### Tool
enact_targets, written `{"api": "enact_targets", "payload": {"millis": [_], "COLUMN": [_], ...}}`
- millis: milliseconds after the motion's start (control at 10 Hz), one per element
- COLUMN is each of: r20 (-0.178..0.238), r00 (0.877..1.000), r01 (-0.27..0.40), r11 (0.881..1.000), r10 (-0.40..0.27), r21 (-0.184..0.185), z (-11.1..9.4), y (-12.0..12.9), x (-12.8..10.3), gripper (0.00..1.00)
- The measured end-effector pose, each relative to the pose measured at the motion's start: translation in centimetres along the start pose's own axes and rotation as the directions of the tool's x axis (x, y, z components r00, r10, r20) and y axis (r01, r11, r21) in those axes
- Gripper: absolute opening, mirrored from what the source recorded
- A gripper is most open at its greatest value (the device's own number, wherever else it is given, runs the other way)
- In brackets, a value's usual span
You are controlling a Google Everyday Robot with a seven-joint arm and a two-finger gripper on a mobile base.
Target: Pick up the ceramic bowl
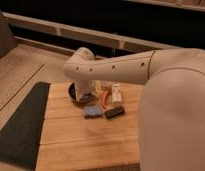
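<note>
The ceramic bowl (74, 93) is dark and glossy and sits at the far left of the wooden table (86, 145). Only its left and front parts show; the rest is hidden behind my arm. My gripper (86, 95) hangs down from the white arm (116, 70) right over the bowl's right side. I cannot tell whether it touches the bowl.
A small blue sponge (92, 111) and a black block (114, 112) lie in front of the bowl. An orange-red item (103, 99) and a pale cup-like object (116, 93) sit to its right. A dark mat (21, 125) lies left of the table. A railing (71, 32) runs behind.
</note>
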Motion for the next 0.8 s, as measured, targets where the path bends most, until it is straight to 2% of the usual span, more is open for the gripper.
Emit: {"api": "enact_targets", "payload": {"millis": [200,500,800], "r20": [0.053,0.052,0.078], "r00": [0.999,0.999,0.997], "r01": [-0.004,0.002,-0.016], "r11": [1.000,1.000,1.000], "r10": [0.005,0.000,0.016], "r21": [-0.024,-0.027,-0.003], "z": [-0.6,-0.6,0.0], "y": [-1.2,-0.8,-2.5], "x": [-2.1,-2.0,-3.5], "gripper": [0.65,0.65,0.65]}}
